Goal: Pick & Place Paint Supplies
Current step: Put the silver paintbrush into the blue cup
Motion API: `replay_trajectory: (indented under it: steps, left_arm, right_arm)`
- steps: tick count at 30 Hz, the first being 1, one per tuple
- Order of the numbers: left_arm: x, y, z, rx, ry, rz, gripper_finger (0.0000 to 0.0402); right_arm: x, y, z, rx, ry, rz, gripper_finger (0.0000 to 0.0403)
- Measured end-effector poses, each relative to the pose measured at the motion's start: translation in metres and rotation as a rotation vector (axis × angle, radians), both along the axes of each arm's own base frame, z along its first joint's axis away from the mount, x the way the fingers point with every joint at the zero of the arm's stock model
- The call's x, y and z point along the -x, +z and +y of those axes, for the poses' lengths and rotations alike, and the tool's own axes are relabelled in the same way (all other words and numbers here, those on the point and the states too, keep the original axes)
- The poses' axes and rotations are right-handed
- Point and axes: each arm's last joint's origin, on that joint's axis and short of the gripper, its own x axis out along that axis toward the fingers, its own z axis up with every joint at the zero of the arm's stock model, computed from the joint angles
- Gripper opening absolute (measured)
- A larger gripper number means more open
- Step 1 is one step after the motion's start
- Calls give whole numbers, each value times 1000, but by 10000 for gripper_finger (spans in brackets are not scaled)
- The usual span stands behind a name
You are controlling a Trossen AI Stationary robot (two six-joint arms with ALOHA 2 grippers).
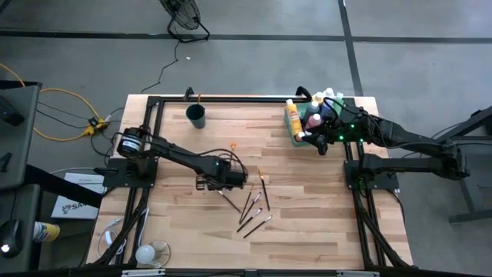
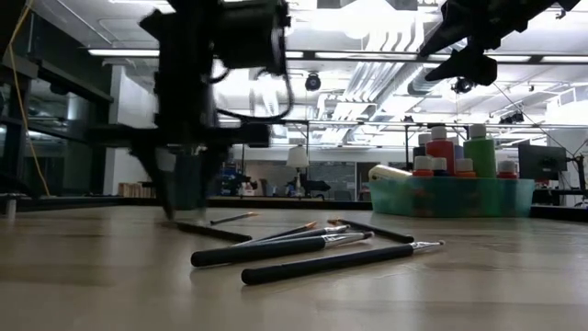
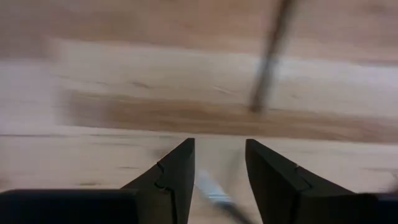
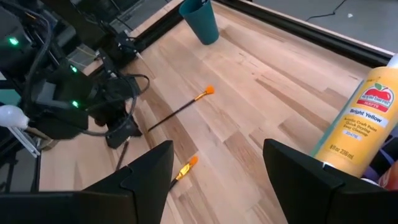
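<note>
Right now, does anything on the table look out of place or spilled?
Nothing spilled. Several thin dark-handled paintbrushes lie scattered loose on the wooden table, and a yellow paint bottle lies on its side in the translucent green tray.

Both arms are matte black, built of slim tubular links joined by bulkier cylindrical joints. The left arm (image 1: 181, 156) carries a round silver-ringed housing near its base and thin black cables looping by its wrist. The right arm (image 1: 407, 141) shows small green indicator lights. Each tool's fingers (image 4: 147, 176) are dark, flat, angular wedges.
</note>
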Motion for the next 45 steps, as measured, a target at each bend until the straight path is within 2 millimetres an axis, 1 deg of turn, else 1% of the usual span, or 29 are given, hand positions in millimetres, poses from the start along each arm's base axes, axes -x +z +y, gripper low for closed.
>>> replay_trajectory:
  steps: [4,12,14,16,18,20,23,25,30,31,33,34,36,38,39,42,43,45]
  left_arm:
    - [-2,-8,-1,12,-1,17,136]
    - [-1,-7,-1,8,-6,33,136]
    - [0,-6,0,1,-64,31,136]
    - [1,-4,0,-8,-151,30,136]
    - [7,3,1,-28,-246,59,136]
    - [8,9,1,-43,-349,40,136]
    - [16,18,3,-67,-512,79,136]
    - [18,22,3,-88,-673,84,136]
    - [19,24,1,-85,-1174,69,136]
    - [19,24,0,-74,-1242,56,136]
    - [17,24,-1,-65,-1311,29,136]
    - [17,24,-1,-61,-1312,28,136]
    - [18,24,0,-55,-1261,36,136]
    - [21,26,1,-44,-1133,63,136]
    - [22,28,1,-40,-1029,72,136]
    - [26,27,1,41,-554,116,136]
    - [28,27,0,84,-431,125,136]
    - [26,27,-9,110,-279,101,136]
  right_arm:
    - [0,0,0,6,3,1,243]
    - [0,-1,0,11,8,11,243]
    - [0,-1,0,13,8,13,243]
    - [1,-1,0,13,8,15,243]
    - [1,-1,0,13,9,15,243]
    - [1,-1,0,13,9,16,243]
    - [1,-2,0,11,9,23,243]
    - [1,-2,0,8,10,31,243]
    - [2,-3,1,22,19,42,243]
    - [2,-3,1,23,21,45,243]
    - [2,-4,1,21,21,51,243]
    - [2,-4,1,20,21,54,243]
    - [2,-4,1,19,21,54,243]
    - [2,-4,1,19,20,54,243]
    - [2,-4,1,19,20,54,243]
    - [2,-4,1,16,18,53,243]
    - [2,-4,1,15,18,53,243]
    - [2,-4,1,14,18,52,243]
